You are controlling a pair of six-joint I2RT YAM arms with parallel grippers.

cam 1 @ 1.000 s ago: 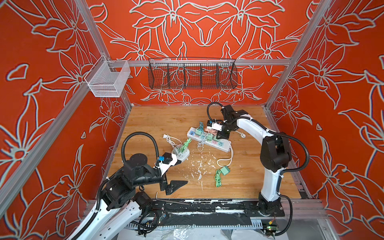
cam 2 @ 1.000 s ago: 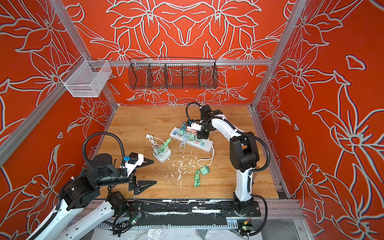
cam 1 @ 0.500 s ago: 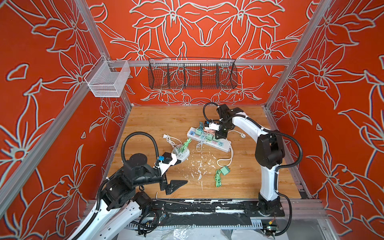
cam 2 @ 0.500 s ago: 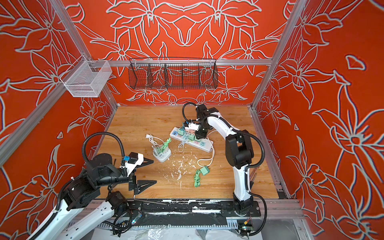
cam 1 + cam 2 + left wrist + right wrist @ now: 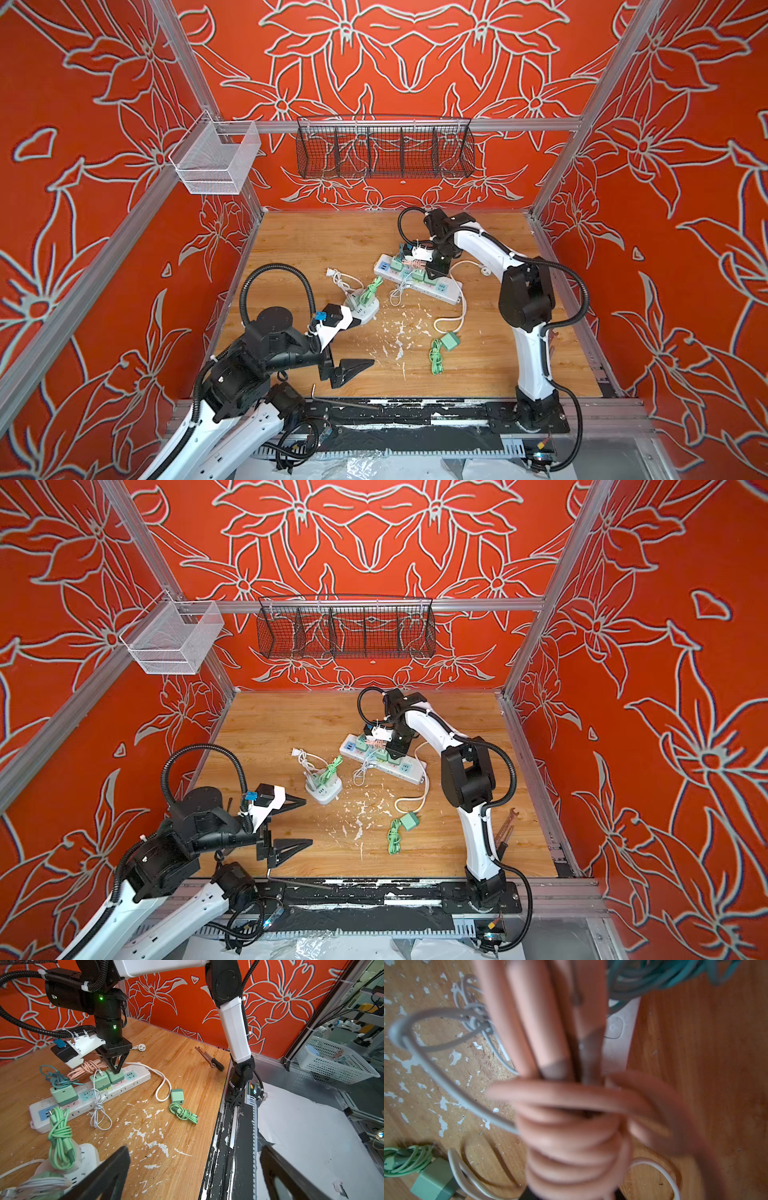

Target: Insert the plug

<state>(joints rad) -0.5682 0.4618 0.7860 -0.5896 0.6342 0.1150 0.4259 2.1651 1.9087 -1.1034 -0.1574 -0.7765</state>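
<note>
A white power strip [image 5: 446, 289] [image 5: 409, 766] [image 5: 133, 1082] lies slantwise in the middle of the wooden table, with several green plugs standing in it. My right gripper [image 5: 436, 272] [image 5: 395, 750] [image 5: 115, 1070] points straight down, shut on one green plug [image 5: 116, 1077] that stands in the strip. That plug's coiled pink cable [image 5: 87, 1067] [image 5: 571, 1126] fills the right wrist view and hides the jaws there. At the front left, my left gripper [image 5: 357, 345] [image 5: 299, 823] [image 5: 195, 1172] hangs open over the table edge, nothing between its fingers.
A loose green charger [image 5: 450, 340] with a coiled green cable lies mid-table. A small white socket block [image 5: 365, 309] stands just beyond the left gripper. A wrench [image 5: 505, 829] lies by the right arm's base. Wire baskets [image 5: 384, 147] hang on the back wall.
The right arm's elbow has swung a little to the left while its gripper stayed shut at the strip. The left arm has not moved.
</note>
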